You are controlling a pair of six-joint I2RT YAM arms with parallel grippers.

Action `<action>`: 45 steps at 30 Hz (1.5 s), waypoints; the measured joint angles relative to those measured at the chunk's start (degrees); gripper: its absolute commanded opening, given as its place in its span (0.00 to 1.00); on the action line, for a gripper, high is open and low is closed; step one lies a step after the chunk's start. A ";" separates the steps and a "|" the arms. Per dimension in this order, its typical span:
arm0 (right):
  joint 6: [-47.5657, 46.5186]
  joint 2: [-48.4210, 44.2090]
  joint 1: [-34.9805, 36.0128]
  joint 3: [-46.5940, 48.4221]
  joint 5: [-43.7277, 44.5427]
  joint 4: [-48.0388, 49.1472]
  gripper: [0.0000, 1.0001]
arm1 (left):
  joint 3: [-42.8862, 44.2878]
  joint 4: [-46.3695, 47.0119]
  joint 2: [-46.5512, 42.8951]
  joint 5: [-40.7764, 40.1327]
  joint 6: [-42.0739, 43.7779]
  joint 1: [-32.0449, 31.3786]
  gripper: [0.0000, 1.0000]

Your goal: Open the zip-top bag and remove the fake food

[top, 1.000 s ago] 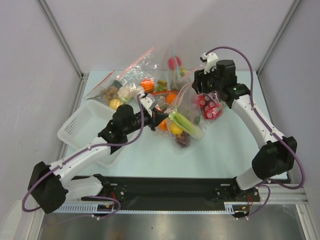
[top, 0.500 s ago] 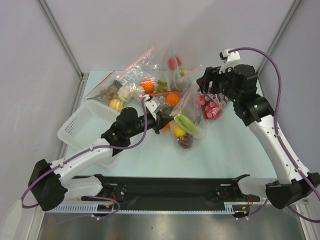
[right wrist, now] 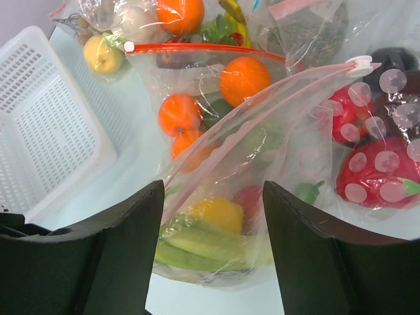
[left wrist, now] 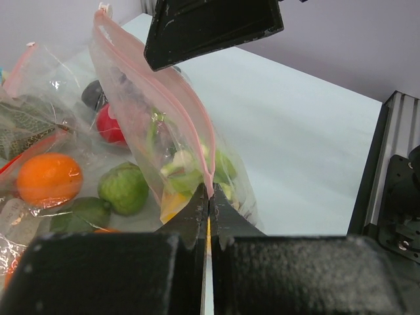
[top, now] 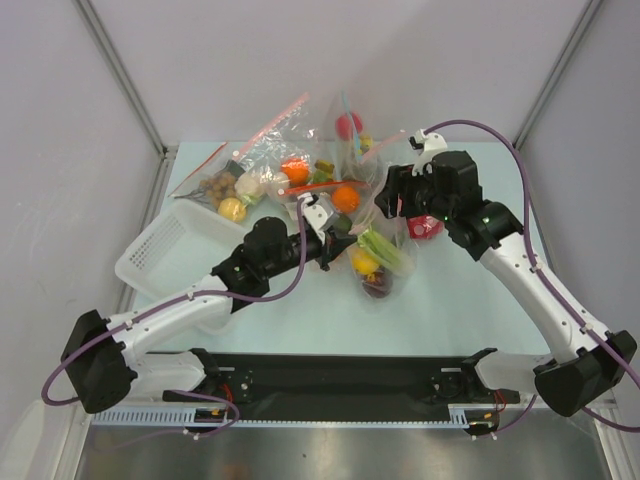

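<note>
Plastic on the zip-top bag (left wrist: 167,141) looks thin, floppy, slippery, so I'd grab the stiffer pink strip (left wrist: 190,117): left tool (left wrist: 209,205) is clamped on it, right tool (right wrist: 213,197) hangs spread apart above.

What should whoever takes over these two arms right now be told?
Left gripper: shut, pinching one end of the bag's pink strip.
Right gripper: open, jaws on either side of the bag, gripping nothing.
Food: all inside the bag, mid-table among other bags.
Done: one end of the strip is gripped; the strip looks closed.
Left: pull the strip open, then take the food out.
</note>
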 measured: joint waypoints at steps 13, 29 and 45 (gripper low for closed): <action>0.15 0.63 0.09 -0.94 2.12 0.07 0.61 | 0.70 -0.13 0.66 -1.86 1.25 -1.44 0.00; 0.22 2.36 0.09 -2.32 1.57 0.83 0.56 | 1.86 -1.84 1.88 -4.59 2.62 -2.82 0.00; 1.60 1.11 0.07 -4.20 -6.82 2.34 0.15 | 2.58 -2.60 2.60 -6.32 3.43 -4.81 0.00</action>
